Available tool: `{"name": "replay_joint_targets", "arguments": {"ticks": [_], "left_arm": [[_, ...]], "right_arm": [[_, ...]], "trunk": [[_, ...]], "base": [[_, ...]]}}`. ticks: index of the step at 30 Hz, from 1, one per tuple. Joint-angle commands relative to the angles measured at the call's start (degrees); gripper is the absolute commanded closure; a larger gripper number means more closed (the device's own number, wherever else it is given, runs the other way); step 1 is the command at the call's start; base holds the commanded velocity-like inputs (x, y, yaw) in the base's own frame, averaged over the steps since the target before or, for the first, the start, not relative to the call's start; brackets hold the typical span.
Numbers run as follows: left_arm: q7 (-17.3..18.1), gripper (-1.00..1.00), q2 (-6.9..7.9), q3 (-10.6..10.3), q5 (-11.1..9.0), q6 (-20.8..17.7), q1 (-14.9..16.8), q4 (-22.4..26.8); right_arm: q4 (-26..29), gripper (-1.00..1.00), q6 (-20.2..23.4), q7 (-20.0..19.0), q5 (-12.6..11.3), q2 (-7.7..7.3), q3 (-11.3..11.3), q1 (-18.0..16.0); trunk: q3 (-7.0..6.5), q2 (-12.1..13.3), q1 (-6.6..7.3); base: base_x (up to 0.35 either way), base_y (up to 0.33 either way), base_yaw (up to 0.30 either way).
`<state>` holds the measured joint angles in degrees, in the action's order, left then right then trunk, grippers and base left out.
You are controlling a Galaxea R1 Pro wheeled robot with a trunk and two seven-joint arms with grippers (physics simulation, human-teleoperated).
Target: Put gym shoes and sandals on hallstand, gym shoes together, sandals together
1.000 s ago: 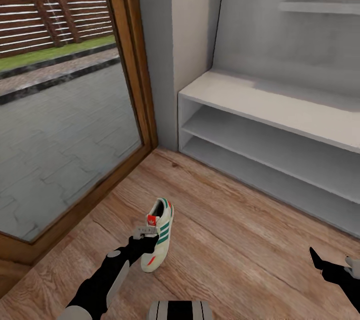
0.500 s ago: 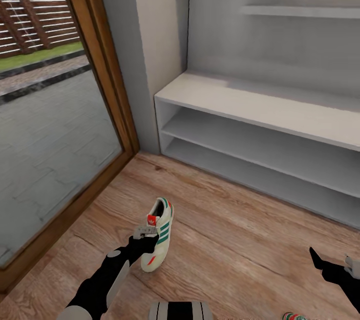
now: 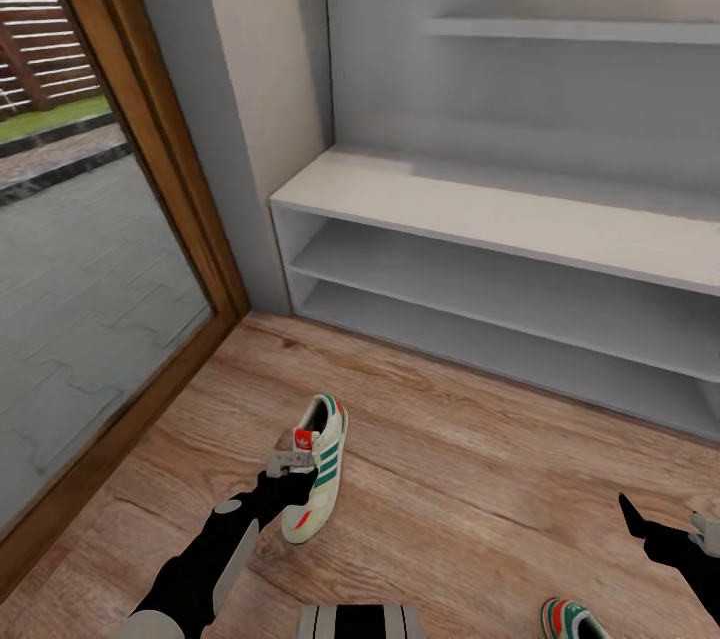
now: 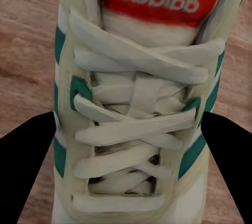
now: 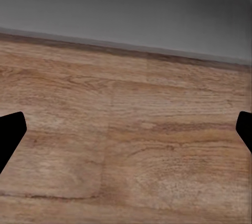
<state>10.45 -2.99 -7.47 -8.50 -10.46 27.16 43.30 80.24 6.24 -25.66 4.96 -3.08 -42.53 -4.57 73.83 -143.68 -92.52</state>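
My left gripper (image 3: 298, 481) is shut on a white gym shoe (image 3: 318, 469) with green stripes and a red tongue patch, held just above the corridor floor (image 3: 450, 479). In the left wrist view the black fingers (image 4: 23, 155) flank the shoe's laces (image 4: 134, 129). A second gym shoe (image 3: 572, 621) lies on the floor at the lower right, cut by the picture's edge. My right gripper (image 3: 668, 531) hangs open over bare planks, its fingers (image 5: 9, 132) spread wide with nothing between them. The grey-white hallstand (image 3: 480, 209) stands ahead with its top and both shelves bare. The two sandals are out of view.
A wood-framed glass door (image 3: 150, 179) runs along the left side, with a grey wall post (image 3: 250, 99) between it and the rack. A floating shelf (image 3: 570, 29) hangs on the rack's back panel. Open plank floor lies between me and the rack.
The camera has swung to the right, so door and rack sit further left in the picture. The second gym shoe has come into view at the lower right. Both arms keep their pose.
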Motion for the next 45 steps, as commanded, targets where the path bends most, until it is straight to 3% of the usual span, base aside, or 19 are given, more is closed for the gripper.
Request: {"name": "replay_joint_targets", "arguments": {"ticks": [1, 13, 27, 45], "left_arm": [[0.0, 1.0, 0.02, 0.0, 0.0, 0.0, 0.0, 0.0], [0.0, 1.0, 0.06, 0.0, 0.0, 0.0, 0.0, 0.0], [0.0, 1.0, 0.15, 0.1, 0.0, 0.0, 0.0, -0.1], [0.0, 1.0, 0.17, 0.1, 0.0, 0.0, 0.0, -0.1]], "right_arm": [[0.0, -1.0, 0.0, 0.0, 0.0, 0.0, 0.0, 0.0], [0.0, -1.0, 0.0, 0.0, 0.0, -0.01, 0.0, 0.0], [-0.4, -1.0, 0.0, 0.0, 0.0, -0.03, 0.0, 0.0], [-1.7, -1.0, -0.1, 0.1, 0.1, -0.09, 1.5, -0.1]], "trunk": [[-0.01, 0.0, 0.0], [-0.06, 0.0, 0.0], [-0.07, 0.0, 0.0], [-0.07, 0.0, 0.0]], "base": [[0.0, 0.0, -0.062], [0.0, 0.011, -0.02], [0.0, 0.173, -0.001], [0.0, 0.023, -0.07]]}}
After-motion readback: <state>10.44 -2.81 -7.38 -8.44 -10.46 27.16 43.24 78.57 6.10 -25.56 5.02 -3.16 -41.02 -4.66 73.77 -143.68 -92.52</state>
